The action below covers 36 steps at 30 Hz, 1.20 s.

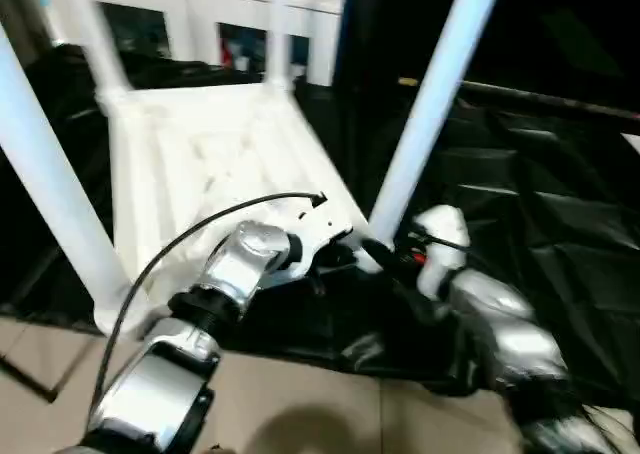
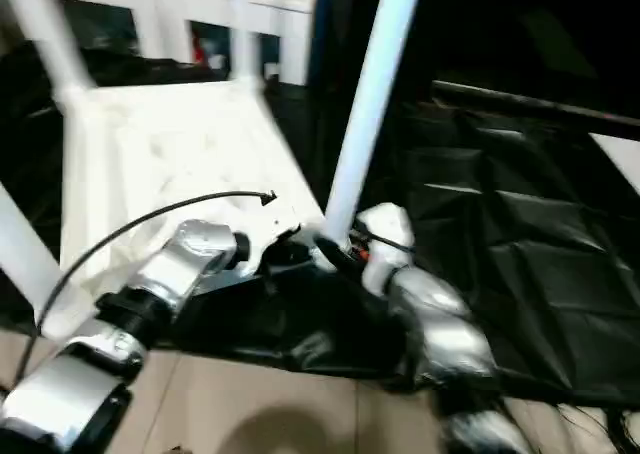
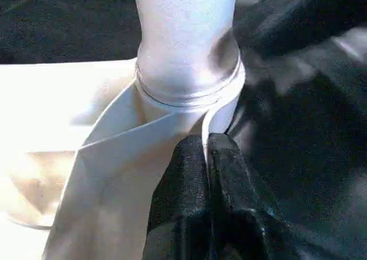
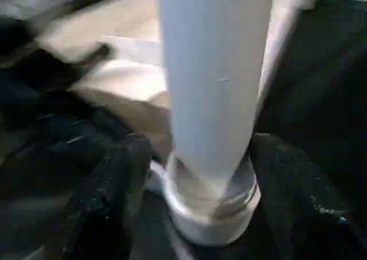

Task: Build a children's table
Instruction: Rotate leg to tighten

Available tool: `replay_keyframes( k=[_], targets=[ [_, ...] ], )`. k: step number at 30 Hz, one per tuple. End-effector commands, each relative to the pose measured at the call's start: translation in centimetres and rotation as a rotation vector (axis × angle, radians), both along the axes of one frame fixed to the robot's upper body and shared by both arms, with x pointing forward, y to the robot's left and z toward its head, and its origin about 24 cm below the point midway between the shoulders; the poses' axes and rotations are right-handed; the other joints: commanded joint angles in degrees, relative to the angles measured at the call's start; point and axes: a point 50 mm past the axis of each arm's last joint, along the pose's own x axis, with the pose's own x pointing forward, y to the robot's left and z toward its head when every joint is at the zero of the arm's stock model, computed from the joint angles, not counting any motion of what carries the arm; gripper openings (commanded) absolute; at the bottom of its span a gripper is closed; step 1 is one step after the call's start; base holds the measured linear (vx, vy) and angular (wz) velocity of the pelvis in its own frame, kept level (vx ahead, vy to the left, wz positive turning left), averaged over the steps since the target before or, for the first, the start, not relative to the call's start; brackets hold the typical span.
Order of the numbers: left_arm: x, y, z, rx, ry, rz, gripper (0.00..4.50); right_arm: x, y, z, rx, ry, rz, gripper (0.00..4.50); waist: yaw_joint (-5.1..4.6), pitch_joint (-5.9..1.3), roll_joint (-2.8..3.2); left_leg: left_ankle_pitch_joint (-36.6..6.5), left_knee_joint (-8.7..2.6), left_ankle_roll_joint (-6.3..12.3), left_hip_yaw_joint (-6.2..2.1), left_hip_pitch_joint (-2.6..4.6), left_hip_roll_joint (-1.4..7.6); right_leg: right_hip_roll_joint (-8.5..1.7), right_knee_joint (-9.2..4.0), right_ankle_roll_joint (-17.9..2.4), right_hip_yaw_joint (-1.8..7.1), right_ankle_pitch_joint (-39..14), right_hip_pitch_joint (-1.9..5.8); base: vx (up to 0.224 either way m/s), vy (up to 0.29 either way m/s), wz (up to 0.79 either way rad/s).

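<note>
Left gripper point(image 3: 207, 157) pinched tight on tabletop point(image 1: 200, 164) rim just below corner socket point(image 3: 189, 94); right gripper point(image 4: 198, 185) spread wide w/ near leg point(image 4: 215, 71) standing btwn fingers point(image 4: 123, 174), not clamped.

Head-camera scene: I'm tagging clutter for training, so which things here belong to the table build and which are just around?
Part of the job:
- white ribbed tabletop, upside down
- leg standing in the near corner socket
- three other legs, already standing
- left claw, right claw

Just around:
- black drape
- white-framed windows behind
- tiled floor
</note>
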Motion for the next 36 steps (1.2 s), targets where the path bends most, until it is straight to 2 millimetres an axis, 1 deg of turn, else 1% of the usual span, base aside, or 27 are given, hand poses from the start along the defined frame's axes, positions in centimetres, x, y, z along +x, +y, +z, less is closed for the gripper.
replay_keyframes(
  k=[1,3,4,5,7,8,9,10,11,12,13,14,15,19,20,22,23,24,25,26,27,30,32,33,34,35,36],
  targets=[
    [-1.3,-0.2,-1.7,0.013,0.066,-0.085,0.0,-0.9,0.4,1.6,0.104,-0.026,0.142,2.9,0.23,-2.2,0.72,-16.57,-3.61,3.09,0.12,-0.01,0.5,-2.83,-5.24,-8.36,1.92,-15.08,2.33,0.0,0.0,0.0],
    [-1.4,0.6,-1.7,0.023,0.052,-0.16,0.0,-2.0,-2.5,1.8,0.123,-0.008,0.133,2.9,0.16,-2.14,0.24,-17.96,-3.58,3.2,0.15,-0.02,0.62,-2.86,-5.41,-8.34,1.83,-16.31,2.31,0.0,0.0,0.0],
    [-1.4,0.6,-1.7,0.023,0.052,-0.16,0.0,-2.0,-2.5,1.8,0.123,-0.008,0.133,2.9,0.3,-2.15,1.06,-17.71,-3.65,3.17,0.07,-0.06,0.5,-2.96,-5.49,-8.34,1.88,-16.38,2.32,0.0,0.0,0.0],
    [-1.5,0.6,-1.7,0.023,0.053,-0.172,0.0,-2.0,-2.7,1.8,0.122,-0.007,0.129,2.9,0.3,-2.15,0.63,-17.46,-3.57,2.81,0.14,-0.07,0.59,-2.95,-5.5,-8.26,1.87,-16.35,2.25,0.0,0.0,0.0],
    [-1.8,0.6,-1.6,0.005,0.071,-0.236,0.0,-2.5,-4.1,1.6,0.111,-0.005,0.089,2.9,0.63,-2.15,1.12,-16.8,-3.52,2.19,0.25,0.16,0.55,-3.03,-5.44,-8.94,1.9,-15.97,2.06,0.0,0.0,0.0],
    [-1.8,0.6,-1.6,0.005,0.071,-0.236,0.0,-2.5,-4.1,1.6,0.111,-0.005,0.089,2.9,0.68,-2.15,1.01,-16.85,-3.49,2.12,0.33,0.21,0.59,-3.02,-5.5,-9.05,1.91,-15.89,2.04,0.0,0.0,0.0],
    [-2.0,0.4,-1.5,-0.026,0.082,-0.283,0.0,-2.8,-5.7,1.4,0.103,-0.002,0.002,2.9,1.0,-2.22,2.6,-16.79,-3.56,1.62,0.18,0.46,0.6,-3.07,-5.3,-9.61,1.98,-14.87,2.02,0.0,0.0,0.0],
    [-2.0,0.4,-1.5,-0.026,0.082,-0.283,0.0,-2.8,-5.7,1.4,0.103,-0.002,0.002,2.9,0.91,-2.14,1.65,-17.5,-3.43,1.55,0.4,0.52,0.63,-2.94,-5.5,-9.99,1.92,-14.38,1.97,0.0,0.0,0.0],
    [-2.1,0.2,-1.3,-0.044,0.078,-0.307,0.0,-2.8,-6.4,1.2,0.084,-0.005,-0.054,2.9,1.1,-2.24,1.82,-16.88,-3.38,1.43,0.37,0.44,0.45,-2.89,-5.31,-10.09,1.89,-13.93,2.21,0.0,0.0,0.0],
    [-2.2,0.0,-1.2,-0.06,0.07,-0.326,0.0,-2.7,-6.9,1.0,0.069,-0.008,-0.105,2.9,1.15,-2.31,2.25,-16.08,-3.27,1.52,0.54,0.47,0.44,-2.93,-5.34,-10.42,1.97,-12.38,2.09,0.0,0.0,0.0],
    [-2.2,-0.2,-1.1,-0.073,0.062,-0.343,0.0,-2.7,-7.2,0.9,0.06,-0.006,-0.136,2.9,1.22,-2.47,2.27,-14.41,-3.15,1.76,0.49,0.15,0.25,-2.82,-4.91,-10.74,1.86,-10.88,2.52,0.0,0.0,0.0],
    [-2.3,-0.4,-0.9,-0.089,0.058,-0.364,0.0,-2.6,-7.4,0.7,0.046,-0.007,-0.179,2.9,1.26,-2.48,2.27,-13.8,-3.08,1.97,0.59,0.17,0.27,-2.78,-4.88,-10.76,1.88,-10.26,2.48,0.0,0.0,0.0],
    [-2.3,-0.5,-0.8,-0.102,0.052,-0.379,0.0,-2.6,-7.5,0.6,0.041,-0.006,-0.198,2.9,1.32,-2.53,2.59,-13.11,-3.01,2.11,0.64,0.15,0.26,-2.86,-4.85,-10.76,1.87,-9.83,2.51,0.0,0.0,0.0],
    [-2.3,-0.8,-0.3,-0.129,0.029,-0.41,0.0,-2.3,-6.6,0.0,0.023,-0.011,-0.261,2.9,1.62,-2.58,2.79,-11.56,-2.85,2.76,0.72,0.04,0.25,-2.98,-4.62,-10.86,1.86,-9.36,2.56,0.0,0.0,0.0],
    [-2.3,-0.8,-0.3,-0.13,0.023,-0.414,0.0,-2.2,-6.4,0.0,0.024,-0.015,-0.264,2.9,1.62,-2.56,2.78,-11.69,-2.92,2.78,0.68,0.01,0.3,-3.03,-4.64,-10.76,1.85,-9.75,2.58,0.0,0.0,0.0],
    [-2.4,-0.4,-0.1,-0.145,0.008,-0.431,0.0,-1.6,-5.6,0.0,0.029,-0.042,-0.325,2.9,1.6,-2.53,2.06,-11.43,-2.97,3.0,0.7,-0.11,0.36,-3.09,-4.61,-10.12,1.81,-10.65,2.6,0.0,0.0,0.0],
    [-2.4,-0.4,-0.1,-0.145,0.008,-0.431,0.0,-1.6,-5.6,0.0,0.029,-0.042,-0.325,2.9,1.67,-2.49,2.38,-11.14,-3.0,2.83,0.62,-0.17,0.36,-3.24,-4.52,-9.96,1.84,-10.99,2.51,0.0,0.0,0.0],
    [-2.4,-0.1,0.1,-0.148,-0.017,-0.431,0.0,-1.3,-5.4,-0.1,0.021,-0.054,-0.37,2.9,1.52,-2.47,2.25,-11.38,-3.06,2.74,0.67,-0.13,0.34,-3.17,-4.65,-9.58,1.8,-11.85,2.47,0.0,0.0,0.0],
    [-2.4,-0.1,0.1,-0.149,-0.019,-0.43,0.0,-1.2,-5.4,-0.1,0.021,-0.054,-0.373,2.9,1.46,-2.45,2.47,-11.64,-3.12,2.54,0.66,0.0,0.39,-3.18,-4.63,-9.45,1.87,-12.25,2.33,0.0,0.0,0.0],
    [-2.2,0.1,0.4,-0.165,-0.04,-0.411,0.0,-0.9,-5.2,-0.1,0.02,-0.056,-0.416,2.9,1.49,-2.46,2.13,-11.66,-3.1,2.49,0.69,-0.03,0.4,-3.23,-4.63,-9.39,1.86,-12.35,2.36,0.0,0.0,0.0],
    [-2.0,0.6,0.9,-0.196,-0.07,-0.368,0.46,-0.5,-5.1,-0.1,0.012,-0.059,-0.481,3.0,1.5,-2.41,2.28,-11.57,-3.15,2.27,0.7,-0.02,0.4,-3.22,-4.6,-9.18,1.91,-12.7,2.31,0.0,0.0,0.0],
    [-1.6,2.3,1.9,-0.26,-0.148,-0.22,0.57,0.0,-4.9,0.3,-0.047,-0.088,-0.6,3.0,1.36,-2.57,2.47,-9.99,-3.15,1.21,0.66,-0.29,0.34,-3.21,-3.94,-9.33,1.91,-10.2,2.36,0.0,0.0,0.0],
    [-1.7,3.6,2.1,-0.298,-0.165,-0.116,0.79,0.2,-5.1,0.3,-0.105,-0.081,-0.69,3.0,1.12,-2.84,2.64,-9.54,-3.1,0.75,0.66,-0.03,0.6,-3.02,-3.55,-10.32,1.87,-7.16,2.29,0.0,0.0,0.0],
    [-1.9,4.3,2.3,-0.345,-0.196,-0.019,0.94,0.1,-5.3,0.2,-0.137,-0.076,-0.753,3.0,0.72,-2.66,1.72,-9.09,-3.07,0.69,0.8,-0.21,0.51,-2.65,-3.44,-10.72,1.72,-5.01,2.28,0.0,0.0,0.0],
    [-2.0,4.5,2.3,-0.36,-0.207,0.016,0.94,0.0,-5.3,0.1,-0.147,-0.075,-0.774,3.0,0.64,-2.57,1.09,-8.92,-3.05,0.97,0.74,-0.45,0.44,-2.7,-3.23,-10.72,1.64,-4.69,2.51,0.0,0.0,0.0],
    [-2.0,5.6,2.4,-0.416,-0.26,0.222,1.02,-0.3,-5.3,0.3,-0.165,-0.082,-0.831,3.0,0.53,-2.47,1.38,-8.77,-3.03,1.31,0.81,-0.4,0.3,-2.7,-3.37,-10.29,1.68,-5.01,2.41,0.0,0.0,0.0],
    [-2.1,5.8,2.5,-0.424,-0.269,0.251,1.11,-0.3,-5.3,0.3,-0.166,-0.083,-0.835,3.0,0.26,-2.48,1.44,-8.86,-2.97,1.49,0.68,-0.5,0.65,-2.72,-3.04,-10.29,1.68,-3.58,2.48,0.0,0.0,0.0]
  ],
)
